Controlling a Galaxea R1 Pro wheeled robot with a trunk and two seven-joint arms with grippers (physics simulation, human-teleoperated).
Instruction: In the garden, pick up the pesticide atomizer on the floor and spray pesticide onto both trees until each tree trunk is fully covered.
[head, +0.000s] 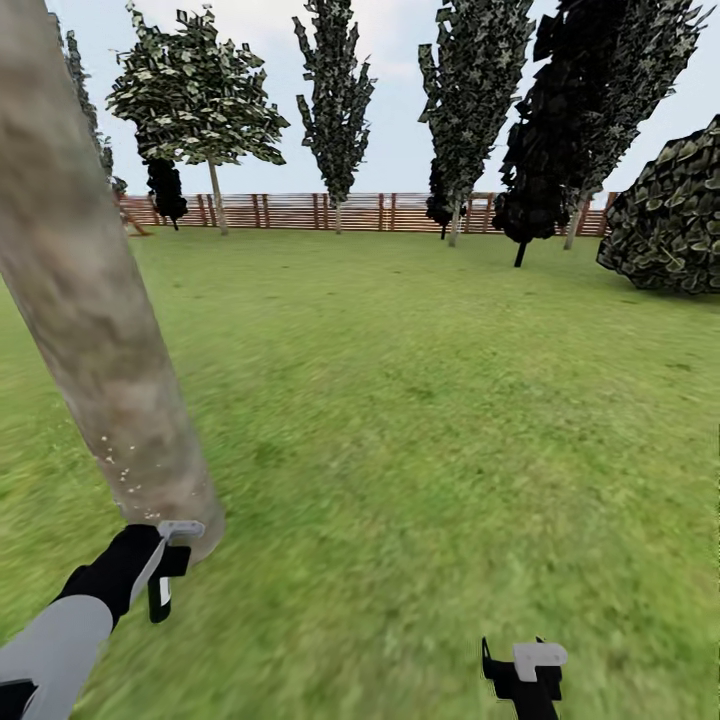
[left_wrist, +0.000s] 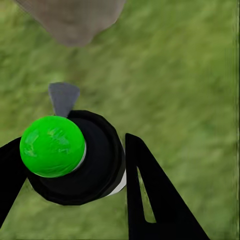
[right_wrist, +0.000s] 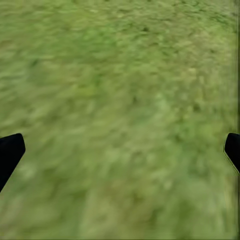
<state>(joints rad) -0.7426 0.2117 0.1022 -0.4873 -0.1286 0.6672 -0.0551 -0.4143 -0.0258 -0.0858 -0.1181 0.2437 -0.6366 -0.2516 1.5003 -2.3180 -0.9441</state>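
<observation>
- While the pesticide atomizer (left_wrist: 70, 155) is held clamped in the left pincer (head: 165, 565), its nozzle is aimed at the base of the tree trunk (head: 90, 300).
- White specks are seen low on the trunk; coverage is judged partial, and a second tree remains.
- Away from the trunk, the right pincer (head: 528, 672) is held wide and empty above the floor (head: 430, 420).

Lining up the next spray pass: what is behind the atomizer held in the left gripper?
In the left wrist view, the atomizer sits between the left gripper fingers. Behind it lie grass floor and the tree trunk base. The atomizer hides the grass directly beneath it.
</observation>
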